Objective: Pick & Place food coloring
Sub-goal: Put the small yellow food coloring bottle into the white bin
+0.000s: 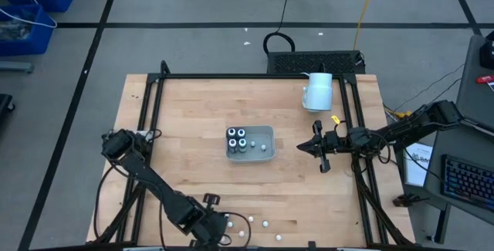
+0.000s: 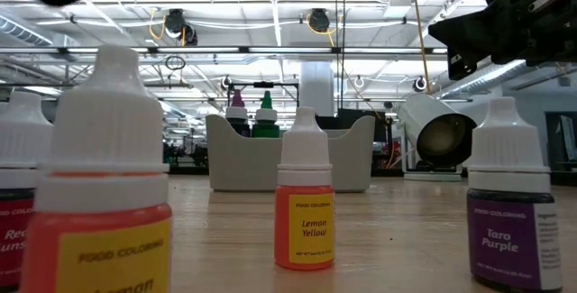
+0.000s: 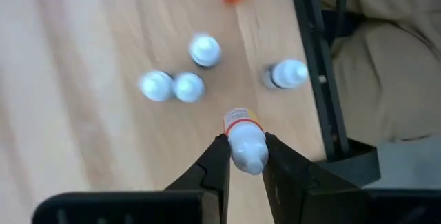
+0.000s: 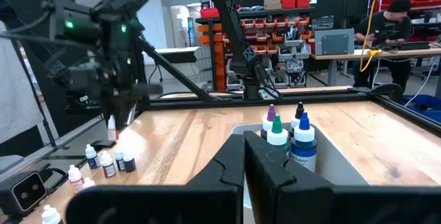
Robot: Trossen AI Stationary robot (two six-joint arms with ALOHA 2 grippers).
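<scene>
The food coloring is split in two groups. Four dark bottles (image 1: 237,140) stand in the pale grey tray (image 1: 267,132) at mid-table, and several small white-capped bottles (image 1: 248,225) stand on the wood at the near edge. In the low view one reads Lemon Yellow (image 2: 305,205) and another Taro Purple (image 2: 510,214). My left gripper (image 3: 246,146) is over the near group, shut on one orange-labelled bottle (image 3: 242,122). My right gripper (image 1: 321,150) hovers right of the tray, shut and holding nothing. My left gripper pinches the orange-labelled bottle by its white cap (image 3: 247,148) between the two fingers. It comes from above, pointing down, so the bottle stands upright below the fingers. Whether its base is on the table, I cannot tell.
A large white mug (image 1: 318,90) lies on its side near the far right corner. Black frame rails (image 1: 154,112) run along the left, right and far sides of the table. Bare wood lies between the tray and the near group of bottles. A person stands in the room beyond the table (image 4: 398,17).
</scene>
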